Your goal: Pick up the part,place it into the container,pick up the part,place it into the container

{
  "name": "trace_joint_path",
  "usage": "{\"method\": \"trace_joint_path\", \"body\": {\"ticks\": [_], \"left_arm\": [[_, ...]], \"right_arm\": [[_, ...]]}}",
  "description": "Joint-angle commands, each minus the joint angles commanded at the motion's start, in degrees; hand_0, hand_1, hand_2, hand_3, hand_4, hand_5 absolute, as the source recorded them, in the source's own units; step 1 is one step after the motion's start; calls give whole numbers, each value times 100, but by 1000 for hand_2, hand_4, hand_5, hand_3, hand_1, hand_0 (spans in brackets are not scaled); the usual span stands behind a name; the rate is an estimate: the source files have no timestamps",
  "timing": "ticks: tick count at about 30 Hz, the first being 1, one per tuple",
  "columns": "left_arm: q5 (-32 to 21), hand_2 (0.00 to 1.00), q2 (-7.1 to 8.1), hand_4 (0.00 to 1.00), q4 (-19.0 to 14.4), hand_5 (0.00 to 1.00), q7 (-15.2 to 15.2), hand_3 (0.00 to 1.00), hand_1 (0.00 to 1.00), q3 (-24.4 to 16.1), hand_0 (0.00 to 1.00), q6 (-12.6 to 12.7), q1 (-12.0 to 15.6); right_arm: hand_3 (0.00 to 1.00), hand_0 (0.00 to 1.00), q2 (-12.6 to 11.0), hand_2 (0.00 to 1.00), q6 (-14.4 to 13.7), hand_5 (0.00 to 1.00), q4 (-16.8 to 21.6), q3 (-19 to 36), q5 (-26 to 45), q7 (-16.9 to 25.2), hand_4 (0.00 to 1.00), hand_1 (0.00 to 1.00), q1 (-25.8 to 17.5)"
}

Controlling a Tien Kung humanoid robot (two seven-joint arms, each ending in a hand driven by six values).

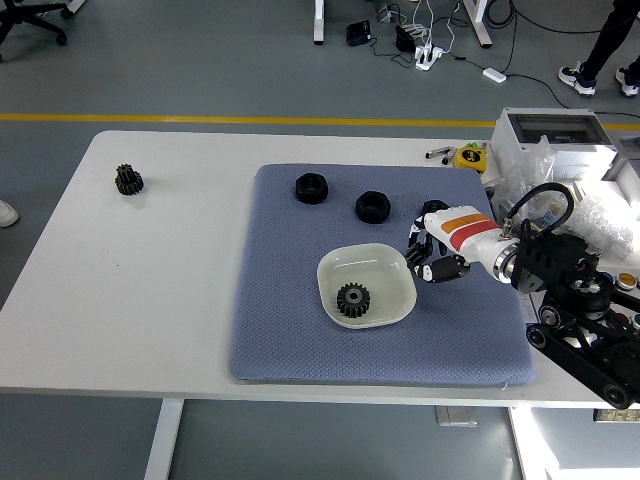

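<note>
Fingers (432, 262) of the right hand (436, 250) curl downward over the blue mat (290, 330), the hand itself white with an orange and red band at the wrist, carried on a black arm that comes in from the right. Whether those fingers grip anything I cannot tell: they cover the spot beneath them and hide whatever may lie there.

Just left of the hand, almost touching the fingertips, sits the white container (385, 263), a shallow square dish with rounded corners. One black gear (353, 298) lies inside it, toward its near left part. Beyond the hand and a little to its left, a black hexagonal nut (373, 206) rests on the mat; farther left along the same far row lies a second nut (311, 187). Both sit flat and well apart from each other.

Far to the left of the hand, off the mat and on the bare white bench (140, 300), a second gear (128, 179) stands alone near the far left corner.

To the right of the hand and behind the arm, a pile of clear plastic bags (600, 215) and a grey box (550, 135) crowd the bench's far right corner, with a small yellow object (469, 158) and pens just beyond the mat's far edge.
</note>
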Motion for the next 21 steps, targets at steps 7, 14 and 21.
{"method": "trace_joint_path", "body": {"ticks": [7, 14, 21], "left_arm": [[22, 767, 12, 684, 1, 586, 8, 617, 711, -16, 721, -3, 6], [7, 766, 26, 683, -2, 584, 3, 618, 711, 2, 721, -5, -18], [-47, 765, 32, 684, -7, 584, -10, 618, 710, 43, 721, 0, -42]], "right_arm": [[444, 203, -90, 400, 198, 265, 934, -335, -383, -70, 580, 328, 79], [444, 203, 6, 400, 296, 262, 1259, -787, -546, -95, 585, 326, 290], [447, 209, 277, 400, 202, 269, 888, -1057, -554, -117, 580, 325, 478]]}}
